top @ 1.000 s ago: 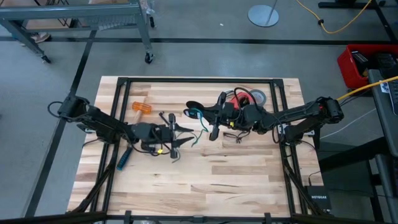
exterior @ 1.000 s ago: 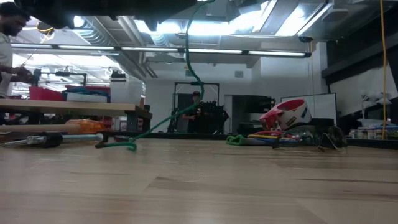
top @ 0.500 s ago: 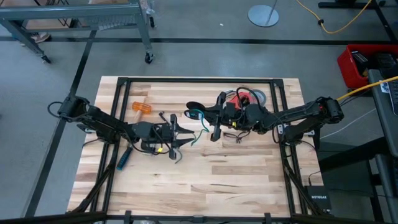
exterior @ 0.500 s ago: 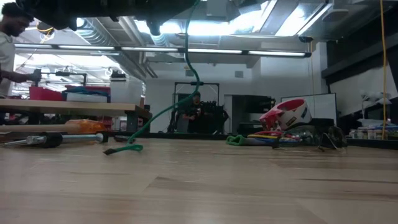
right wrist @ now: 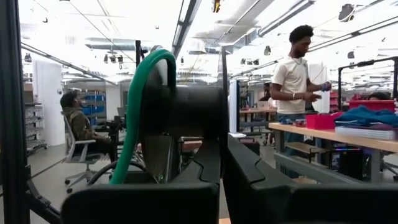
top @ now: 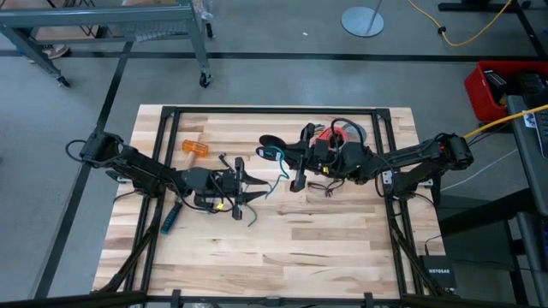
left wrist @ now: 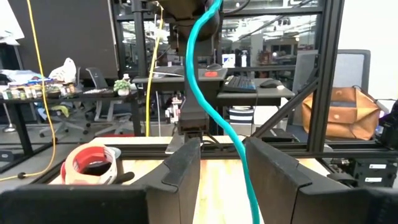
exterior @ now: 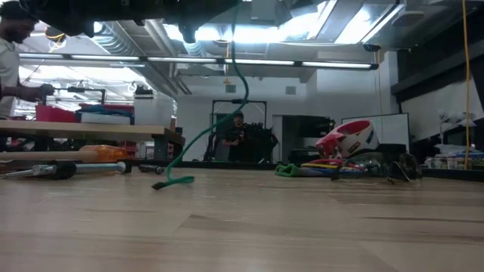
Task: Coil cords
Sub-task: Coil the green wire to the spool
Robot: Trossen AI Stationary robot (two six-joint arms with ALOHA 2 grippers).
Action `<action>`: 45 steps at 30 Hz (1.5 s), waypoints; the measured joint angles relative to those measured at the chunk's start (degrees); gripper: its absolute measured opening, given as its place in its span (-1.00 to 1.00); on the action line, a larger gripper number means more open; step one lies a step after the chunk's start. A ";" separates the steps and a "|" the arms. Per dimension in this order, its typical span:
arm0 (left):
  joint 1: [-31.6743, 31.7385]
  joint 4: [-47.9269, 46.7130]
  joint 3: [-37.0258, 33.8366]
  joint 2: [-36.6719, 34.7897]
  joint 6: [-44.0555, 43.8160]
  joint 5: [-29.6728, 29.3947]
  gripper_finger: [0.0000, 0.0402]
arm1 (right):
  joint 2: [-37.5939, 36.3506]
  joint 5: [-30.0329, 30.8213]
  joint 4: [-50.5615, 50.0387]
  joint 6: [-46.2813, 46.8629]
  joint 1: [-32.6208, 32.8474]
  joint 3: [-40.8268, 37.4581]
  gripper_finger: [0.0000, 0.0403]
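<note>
The teal-green cord [top: 276, 175] hangs from my right gripper [top: 267, 152], which is shut on it above the table's middle. In the low view the cord [exterior: 240, 83] drops in a curve, and its black plug end [exterior: 160, 185] lies on the table. My left gripper [top: 250, 185] is open. In the left wrist view its fingers stand on either side of the hanging cord [left wrist: 214, 106]. I cannot tell whether they touch it. A thin black cord [top: 324, 185] lies by the right arm. My right gripper holds the teal-green cord near its upper end. The cord arcs over the top of one finger [right wrist: 149, 62] and hangs down beside it. The finger hides the place of the pinch. The cord hangs slack below, with its free end [top: 253, 222] on the table.
Red [top: 329, 135] and grey [top: 356, 133] tape rolls lie behind the right arm. A black clamp [top: 296, 175] is beside it. An orange piece [top: 195, 147] and a blue-handled tool [top: 171, 219] lie by the left arm. People work in the room beyond [right wrist: 297, 74].
The cord's free end has slid along the table toward the near edge while its upper part stays hanging from my right gripper.
</note>
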 joint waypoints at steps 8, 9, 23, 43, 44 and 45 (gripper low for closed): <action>0.00 0.03 0.00 0.00 -0.44 0.64 -0.39 | 0.44 0.09 2.27 -0.37 0.00 0.00 -0.99; 0.00 0.06 0.00 0.00 -0.65 0.66 -0.39 | 0.64 0.10 3.06 -0.84 0.00 0.00 -0.99; 0.00 -0.14 0.00 0.00 -0.87 0.66 -0.39 | 4.98 0.19 8.16 -2.89 0.00 0.00 -0.99; 0.09 -0.95 7.27 9.33 1.03 -0.21 -0.39 | 4.98 -0.88 6.28 -2.95 0.00 0.74 -0.99; 0.09 -1.06 7.47 9.33 1.45 -0.44 -0.39 | 4.98 -0.87 6.08 -2.95 0.00 0.74 -0.99; 0.09 -0.91 7.58 9.28 1.69 -0.76 -0.39 | 4.98 -0.88 6.08 -2.95 0.00 0.74 -0.99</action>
